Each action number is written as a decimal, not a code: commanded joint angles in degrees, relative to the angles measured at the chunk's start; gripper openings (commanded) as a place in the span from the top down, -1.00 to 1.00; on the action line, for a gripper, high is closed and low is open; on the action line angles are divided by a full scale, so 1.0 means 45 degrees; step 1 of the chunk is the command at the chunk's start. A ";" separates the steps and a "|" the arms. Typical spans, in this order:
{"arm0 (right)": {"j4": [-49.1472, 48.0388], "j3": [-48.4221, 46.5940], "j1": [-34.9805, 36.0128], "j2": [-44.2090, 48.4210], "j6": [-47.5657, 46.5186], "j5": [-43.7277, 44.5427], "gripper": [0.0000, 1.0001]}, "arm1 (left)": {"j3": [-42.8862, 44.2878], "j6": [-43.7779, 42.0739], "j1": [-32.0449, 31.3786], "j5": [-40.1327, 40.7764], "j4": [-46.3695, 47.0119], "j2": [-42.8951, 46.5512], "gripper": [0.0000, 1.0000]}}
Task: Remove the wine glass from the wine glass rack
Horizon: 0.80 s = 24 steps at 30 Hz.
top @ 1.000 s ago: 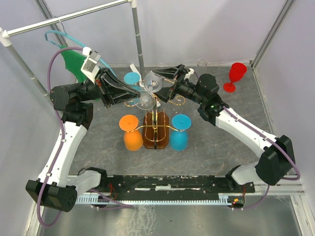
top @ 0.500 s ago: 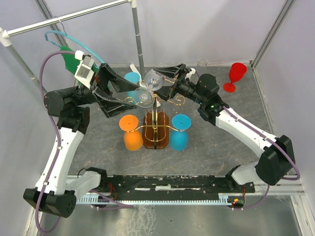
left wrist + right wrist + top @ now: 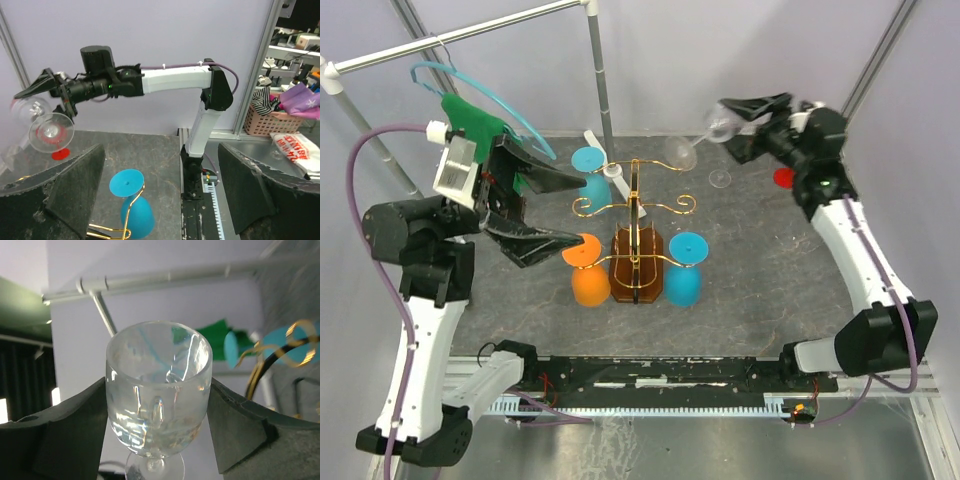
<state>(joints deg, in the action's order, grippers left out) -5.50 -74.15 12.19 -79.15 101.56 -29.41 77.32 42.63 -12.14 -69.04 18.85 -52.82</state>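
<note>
The clear wine glass (image 3: pixel 712 133) is off the rack, held tilted in the air at the back right. My right gripper (image 3: pixel 732 118) is shut on its bowl (image 3: pixel 157 385), with a pad pressed to each side and the foot (image 3: pixel 681 153) pointing towards the rack. The wine glass rack (image 3: pixel 635 203), gold wire on a brown wooden base (image 3: pixel 637 268), stands mid-table. My left gripper (image 3: pixel 578 211) hangs open and holds nothing, left of the rack near the orange glass (image 3: pixel 587 272). In the left wrist view the clear wine glass (image 3: pixel 49 131) shows at far left.
An orange and a blue glass (image 3: pixel 684 270) hang upside down on the rack's near arms, another blue glass (image 3: pixel 588 160) at its back left. A red glass (image 3: pixel 783 177) is partly hidden behind my right arm. A light-blue hanger with a green cloth (image 3: pixel 470 122) hangs on the rail at back left.
My left gripper has opened and drawn back left from the rack. My right gripper has carried the clear wine glass off the rack to the back right.
</note>
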 commanded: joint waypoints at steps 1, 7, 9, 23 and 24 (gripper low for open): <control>0.3758 -0.1974 -0.2465 0.1258 -0.4944 -0.0084 -0.43 | 0.0564 -0.1465 -0.0042 0.0290 -0.1725 0.0271 -1.00; 0.7335 -0.3626 -0.4313 0.0991 -1.0308 0.1999 -0.45 | 0.0616 -0.1642 -0.0042 0.0312 -0.2127 0.0306 -1.00; 0.7355 -0.3213 -0.4311 0.1174 -1.1563 0.3033 -0.45 | 0.0567 -0.1687 -0.0042 0.0321 -0.2166 0.0311 -0.99; -0.2753 0.4940 -0.3431 0.3684 -1.6438 0.8725 -0.36 | 0.0026 -0.1013 -0.0045 0.0777 -0.1152 -0.0250 -0.98; -0.3423 0.5211 -0.3284 0.3554 -1.6700 0.8977 -0.36 | -0.0080 -0.0889 -0.0037 0.0816 -0.0973 -0.0269 -0.98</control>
<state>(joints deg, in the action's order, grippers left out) 2.39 -54.41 -4.54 -64.03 33.87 3.81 78.32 35.79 -12.14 -67.07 9.93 -53.76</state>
